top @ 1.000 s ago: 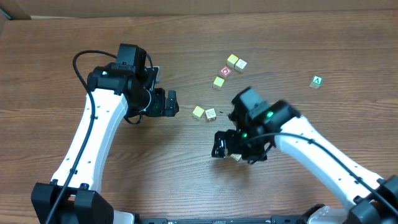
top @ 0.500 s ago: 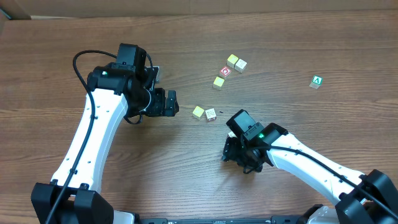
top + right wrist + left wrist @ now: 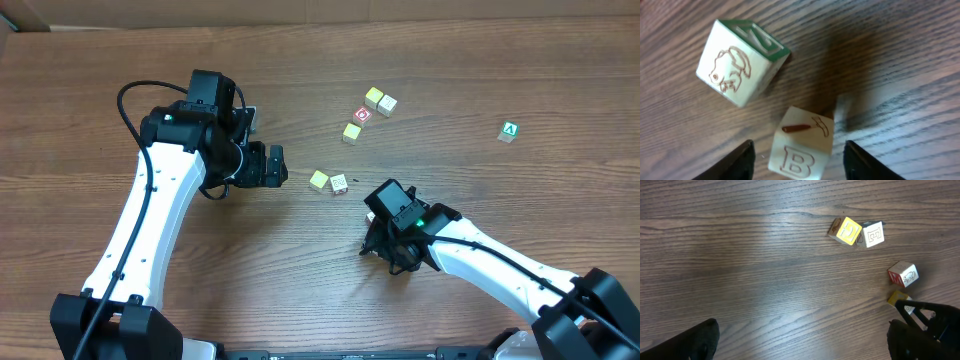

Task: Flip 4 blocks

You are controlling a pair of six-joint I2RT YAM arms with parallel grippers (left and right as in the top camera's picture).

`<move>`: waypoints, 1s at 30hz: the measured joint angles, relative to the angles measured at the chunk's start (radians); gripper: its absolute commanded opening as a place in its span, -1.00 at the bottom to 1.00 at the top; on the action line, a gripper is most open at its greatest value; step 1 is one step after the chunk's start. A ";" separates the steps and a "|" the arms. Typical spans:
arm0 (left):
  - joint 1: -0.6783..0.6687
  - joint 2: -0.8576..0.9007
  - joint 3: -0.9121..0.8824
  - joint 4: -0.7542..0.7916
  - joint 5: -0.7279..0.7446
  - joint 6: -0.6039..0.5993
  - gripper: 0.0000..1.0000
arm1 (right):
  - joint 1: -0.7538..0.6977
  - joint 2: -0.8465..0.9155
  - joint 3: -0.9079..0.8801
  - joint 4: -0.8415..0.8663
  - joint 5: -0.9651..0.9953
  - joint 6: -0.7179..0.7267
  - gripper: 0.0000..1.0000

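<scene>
**Right hand astride the B block, left hand wide and empty**

Overhead. Left hand (image 3: 278, 165) above the wooden desk (image 3: 200, 290), spread wide, holding nothing. Just to its right, a yellow block (image 3: 319, 180) touching a white block (image 3: 339, 184). Further back, a red-ring cube (image 3: 362, 115) among three cream and yellowish cubes (image 3: 373, 97). Well apart at the far right, a green cube (image 3: 510, 131) lettered "A". Right hand (image 3: 387, 258) pointed down at the desk, near the yellow-and-white pair; anything beneath it hidden from here.

Left wrist. Own fingers (image 3: 695, 342) at the two bottom corners, far apart, nothing between. Yellow block (image 3: 845, 231) and white block (image 3: 872, 234) side by side, each with an outlined letter too small to read. Nearer, an animal-print block (image 3: 903, 274) with a red side. Below it, a yellow-topped block (image 3: 899, 299) half hidden behind the black right hand.

Right wrist. Fingers (image 3: 737, 162) roughly half spread, astride the B block (image 3: 802, 145) with a gap on each side, gripping nothing. Printed on that cream block: a brown "B" and a small hammer. Near it but not touching, the animal-print block (image 3: 737, 65): brown animal outline, green-edged top with a "Z"-like letter.
</scene>
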 measured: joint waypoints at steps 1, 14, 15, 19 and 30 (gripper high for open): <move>0.000 0.000 0.000 0.000 0.000 0.000 1.00 | 0.000 0.007 0.000 0.007 0.001 0.004 -0.03; 0.000 0.000 0.000 -0.005 0.000 0.000 1.00 | 0.000 0.039 0.000 0.030 0.000 -0.004 -0.36; 0.000 0.000 0.000 -0.005 0.000 0.000 1.00 | 0.000 0.038 0.000 0.030 0.000 -0.010 -0.37; 0.000 0.000 0.000 -0.006 0.000 0.000 1.00 | 0.000 0.036 0.009 -0.005 0.000 -0.109 -0.36; 0.000 0.000 0.000 -0.007 0.000 0.000 0.99 | 0.003 -0.073 0.017 -0.233 0.003 -0.357 -0.35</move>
